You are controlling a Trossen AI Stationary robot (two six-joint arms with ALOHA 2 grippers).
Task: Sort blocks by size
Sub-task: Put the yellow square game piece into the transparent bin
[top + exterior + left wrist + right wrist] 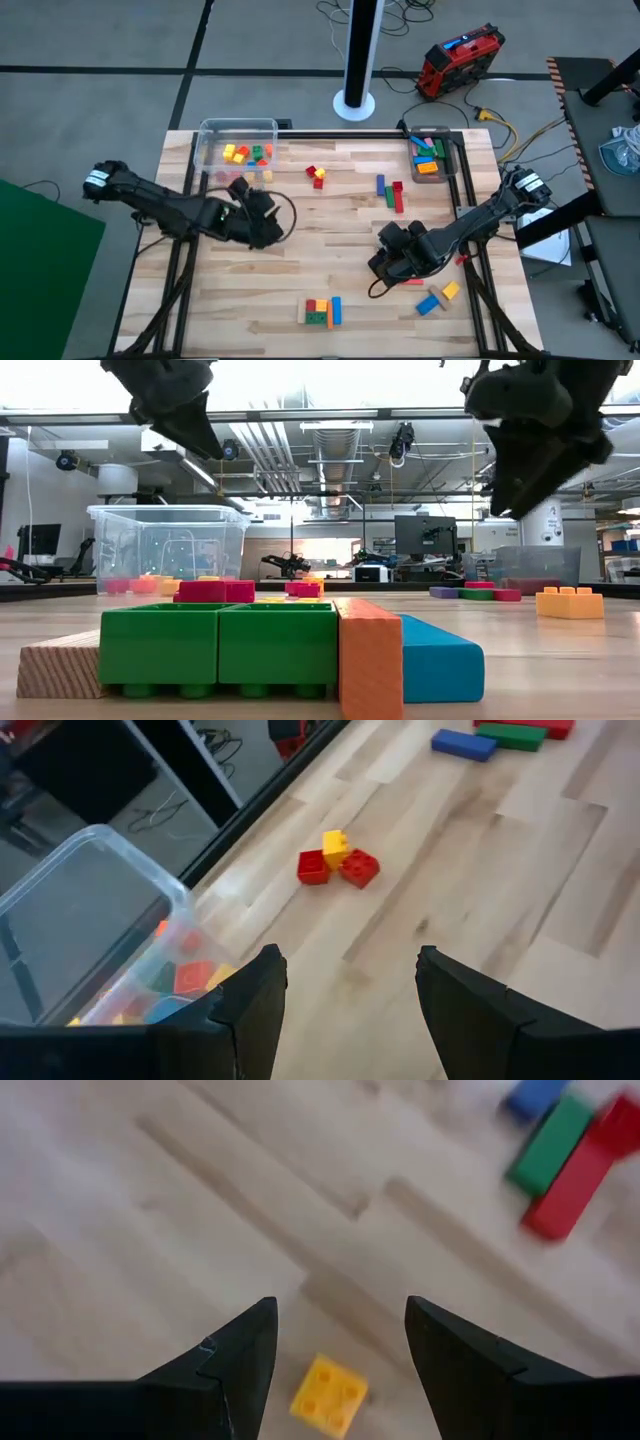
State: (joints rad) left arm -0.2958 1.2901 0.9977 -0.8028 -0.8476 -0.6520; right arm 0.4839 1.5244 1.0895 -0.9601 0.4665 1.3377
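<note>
One yellow block [328, 1396] on the table below right pincer [340, 1355] fingers, unseen overhead.

Both dark arms reach in over the table, raised above the surface. The left gripper [345, 1010] has its fingers spread apart, empty; the right gripper [335, 1370] likewise.

Bright, even overhead light w/ soft shadows on the wooden table [330, 230]. Low view: ceiling lights [330, 445] glare white; background soft. Right wrist view is motion-blurred, esp. the red and green blocks [565, 1165].
</note>
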